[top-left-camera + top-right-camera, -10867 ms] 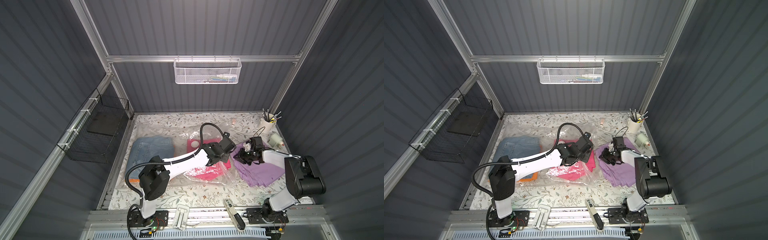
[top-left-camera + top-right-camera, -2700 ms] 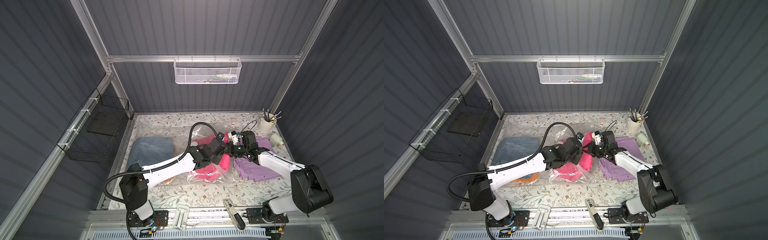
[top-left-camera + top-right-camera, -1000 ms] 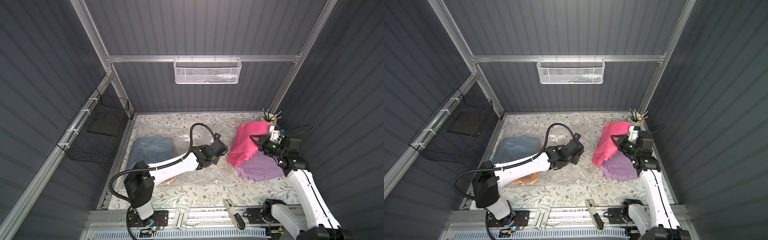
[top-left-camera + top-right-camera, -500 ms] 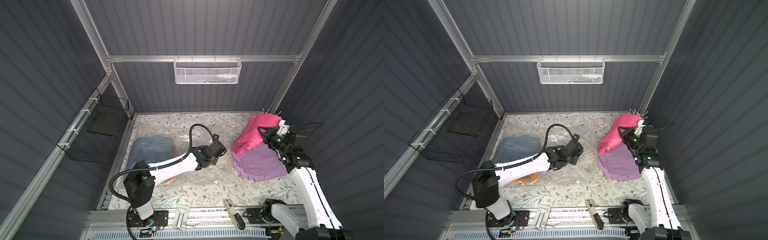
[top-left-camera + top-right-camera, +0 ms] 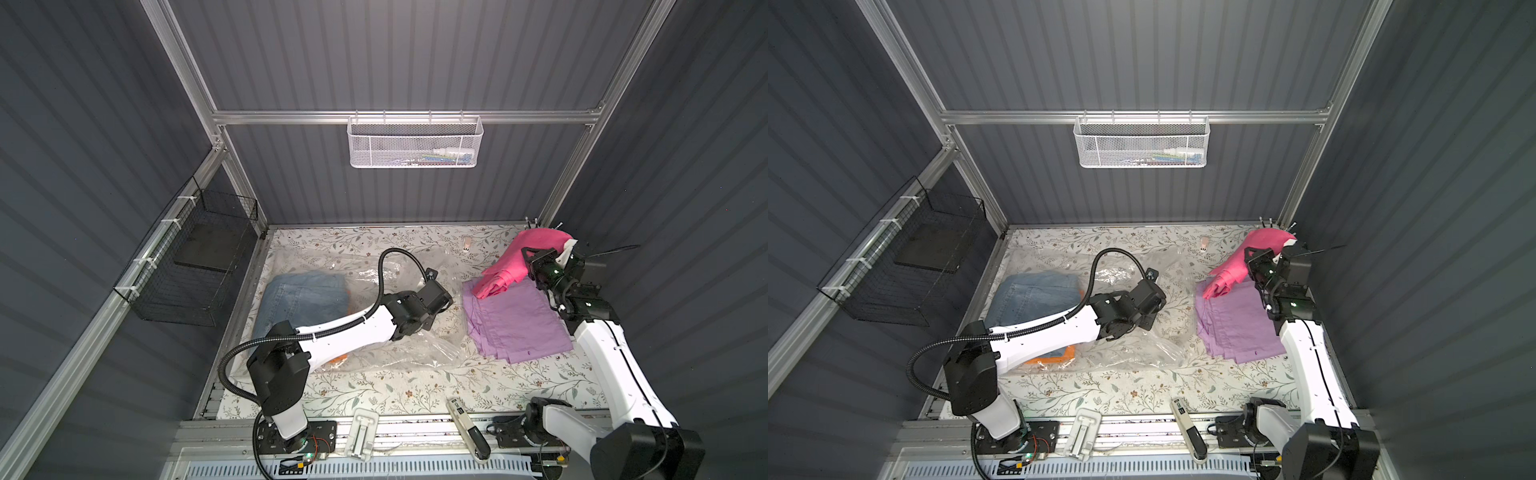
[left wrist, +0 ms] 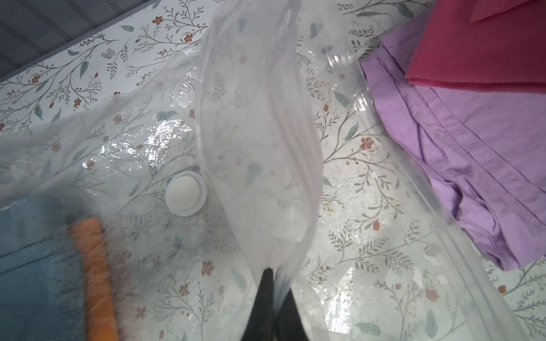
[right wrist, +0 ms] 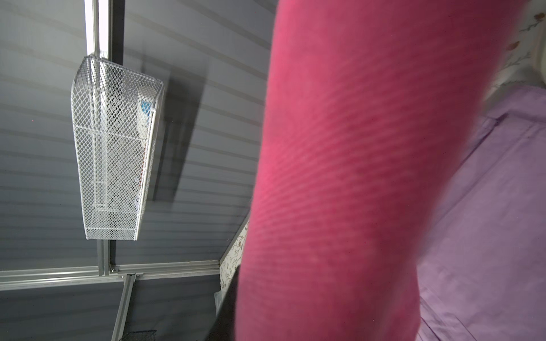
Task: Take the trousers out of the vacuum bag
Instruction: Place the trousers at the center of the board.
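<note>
The clear vacuum bag [image 5: 365,266] lies on the left half of the table, its white valve [image 6: 186,193] showing. Inside it sit the denim trousers [image 5: 303,295] and the orange trousers [image 5: 1054,355]. My left gripper [image 6: 273,274] is shut on a lifted fold of the bag's plastic near its mouth. My right gripper [image 5: 530,259] is raised at the back right, shut on the hot pink trousers [image 5: 536,245]. These hang down, and their lower end touches the lilac trousers [image 5: 519,324], which lie flat outside the bag. Pink cloth hides the right gripper's jaws in the right wrist view.
A white mesh basket [image 5: 415,141] hangs on the back rail and a black wire basket [image 5: 195,266] on the left wall. A small bottle [image 5: 466,244] lies near the back edge. A black-and-white tool [image 5: 467,428] and a white clip [image 5: 361,432] rest on the front rail.
My right gripper has carried the pink trousers up and toward the back right corner, over the lilac pair. The left gripper keeps its hold on the bag, hardly moved.
</note>
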`<state>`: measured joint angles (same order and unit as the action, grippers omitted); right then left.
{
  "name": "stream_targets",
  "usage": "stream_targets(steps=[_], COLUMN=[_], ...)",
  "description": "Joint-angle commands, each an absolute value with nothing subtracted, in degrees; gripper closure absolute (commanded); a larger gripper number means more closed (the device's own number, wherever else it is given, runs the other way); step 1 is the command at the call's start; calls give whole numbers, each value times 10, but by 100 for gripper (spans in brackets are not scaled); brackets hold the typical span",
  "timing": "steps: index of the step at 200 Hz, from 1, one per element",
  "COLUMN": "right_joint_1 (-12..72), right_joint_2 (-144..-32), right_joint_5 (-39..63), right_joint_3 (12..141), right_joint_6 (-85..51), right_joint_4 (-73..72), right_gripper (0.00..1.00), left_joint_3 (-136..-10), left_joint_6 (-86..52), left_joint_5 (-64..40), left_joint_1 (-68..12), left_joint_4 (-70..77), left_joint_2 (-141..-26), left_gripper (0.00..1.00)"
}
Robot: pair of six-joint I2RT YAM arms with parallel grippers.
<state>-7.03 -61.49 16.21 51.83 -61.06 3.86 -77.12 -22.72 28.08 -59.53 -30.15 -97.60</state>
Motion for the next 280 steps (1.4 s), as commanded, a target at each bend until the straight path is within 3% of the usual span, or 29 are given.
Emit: stream_targets(steps=[1,132,280], right_joint_1=[-66,24,41], right_joint_2=[-608,-613,-580], right_joint_5=[136,-15,-67], right_joint_3=[562,538,435], right_joint_6=[-623,-694,-724], right_joint_4=[-55,-94,-82], right_gripper=[98,99,98], left_joint_3=[-764,-749,-741], left_joint_6=[-227,-226,-226], left_joint_5=[285,281,275], left_joint_1=[-588,-582,-577], left_joint_4=[-312,-304,-305], left_joint_2=[-959,-952,-947], left_gripper=[100,100,100])
